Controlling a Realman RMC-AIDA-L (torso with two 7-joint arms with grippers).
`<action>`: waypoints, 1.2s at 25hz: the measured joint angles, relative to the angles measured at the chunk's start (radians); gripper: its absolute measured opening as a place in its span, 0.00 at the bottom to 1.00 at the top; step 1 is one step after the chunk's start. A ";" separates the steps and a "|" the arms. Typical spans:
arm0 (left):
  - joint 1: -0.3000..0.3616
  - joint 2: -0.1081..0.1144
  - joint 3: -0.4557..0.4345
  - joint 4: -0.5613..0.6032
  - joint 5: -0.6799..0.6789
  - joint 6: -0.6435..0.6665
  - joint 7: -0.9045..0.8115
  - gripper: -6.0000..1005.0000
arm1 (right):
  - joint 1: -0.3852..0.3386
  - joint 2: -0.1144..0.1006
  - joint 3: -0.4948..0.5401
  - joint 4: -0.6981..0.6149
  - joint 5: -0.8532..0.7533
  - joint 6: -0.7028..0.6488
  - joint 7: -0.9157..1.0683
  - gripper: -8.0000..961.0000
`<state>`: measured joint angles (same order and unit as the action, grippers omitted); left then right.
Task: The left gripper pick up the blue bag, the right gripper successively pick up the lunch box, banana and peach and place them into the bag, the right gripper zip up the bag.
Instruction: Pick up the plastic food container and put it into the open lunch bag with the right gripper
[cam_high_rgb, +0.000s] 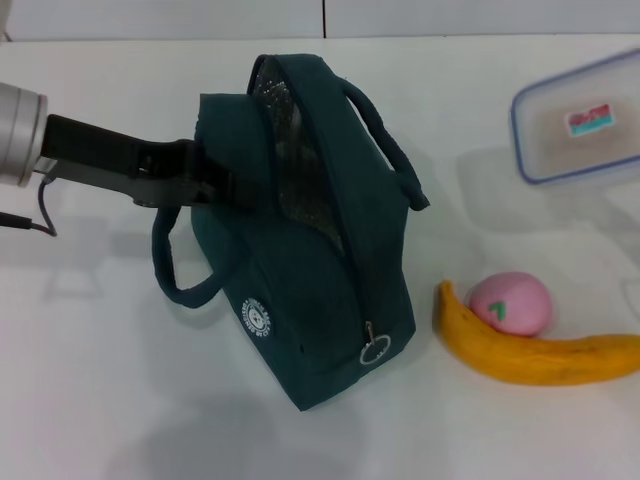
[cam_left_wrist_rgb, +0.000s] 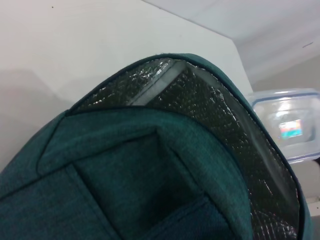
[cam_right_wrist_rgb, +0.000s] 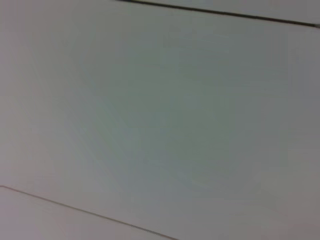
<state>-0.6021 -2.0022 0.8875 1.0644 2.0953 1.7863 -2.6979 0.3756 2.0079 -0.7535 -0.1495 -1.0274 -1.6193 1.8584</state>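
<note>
Left pincer (cam_high_rgb: 205, 175) reaching in slanted downward from the left, black arm and silver cylinder trailing back to the frame edge, fingers closed, apparently on the near side flap of the blue bag (cam_high_rgb: 300, 270); exact contact hidden by fabric. Bag upright on the white counter (cam_high_rgb: 100, 400), mouth unzipped and gaping upward, foil lining showing, long axis running from far-left to near-right, logo end and ring zip pull (cam_high_rgb: 375, 349) toward the robot. One handle looping down left of the bag, the other arching off its right side.

Right of the bag: banana (cam_high_rgb: 530, 355) lying crosswise, ends curling up, peach (cam_high_rgb: 512, 303) touching its far edge, leaf mark up. Lunch box (cam_high_rgb: 580, 120) farther back and right of the bag, well apart, lid on, sticker up.

Left wrist view: close on teal fabric and the foil lining (cam_left_wrist_rgb: 220, 115) inside the rim, lunch box (cam_left_wrist_rgb: 287, 125) beyond; no fingers seen there. Right wrist view: only a blank pale surface; right pincer unseen anywhere.
</note>
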 joint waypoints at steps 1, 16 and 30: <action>-0.001 0.000 0.000 0.000 0.000 0.001 -0.001 0.04 | 0.002 0.000 0.001 -0.001 0.003 -0.011 0.000 0.11; -0.043 -0.011 0.001 -0.007 0.008 0.006 -0.009 0.04 | 0.245 0.017 -0.013 0.006 0.056 -0.146 0.040 0.11; -0.095 -0.033 0.045 -0.021 0.013 -0.003 0.005 0.04 | 0.453 0.020 -0.167 0.098 0.048 -0.051 0.004 0.11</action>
<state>-0.6973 -2.0355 0.9327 1.0433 2.1086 1.7833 -2.6930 0.8283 2.0279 -0.9208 -0.0512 -0.9791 -1.6707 1.8625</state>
